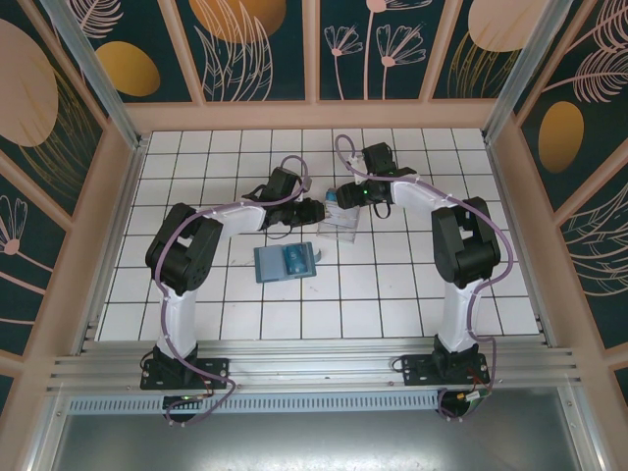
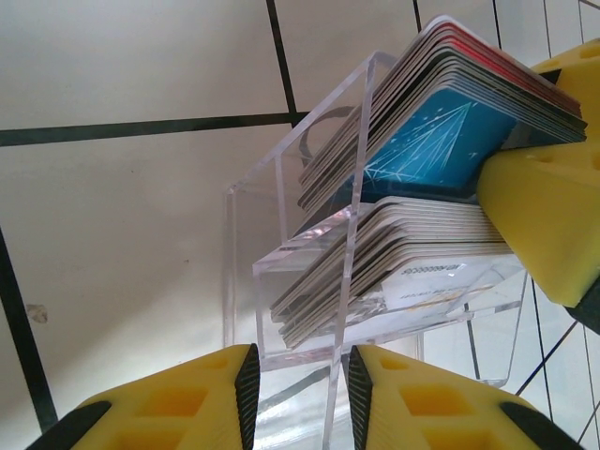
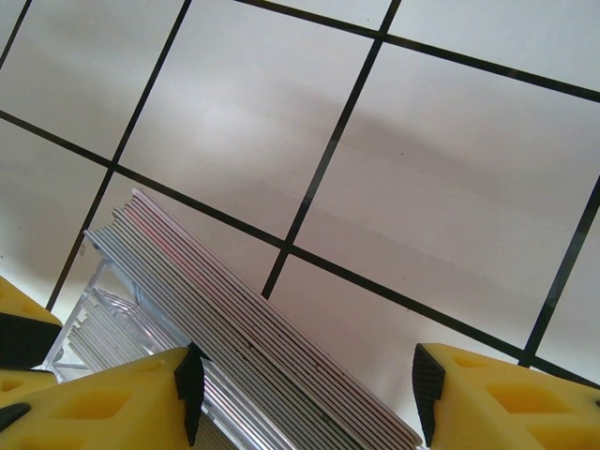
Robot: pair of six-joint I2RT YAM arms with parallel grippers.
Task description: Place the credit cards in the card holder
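**Though stiff, these credit cards (image 2: pixel 441 122) look light and slick**

They sit stacked in the clear tray (image 2: pixel 281 187), its wall straddled by your left gripper (image 2: pixel 300 389). Your right gripper (image 3: pixel 305 403) straddles the stack, fingers spread. Grip one by opposite edges.

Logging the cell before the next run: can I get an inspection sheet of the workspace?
Surface: table of white tiles with dark lines.
Job's things: cards stand in two stacks in a clear tray; card holder lies open beside it, nearer the arm bases.
Clutter: nothing seen.
Grippers: left gripper narrowly astride a tray wall, not gripping it; right gripper open, straddling a card stack.
Cables: purple cables run along both arms.
Surroundings: floral wall panels; metal rail at the near edge.
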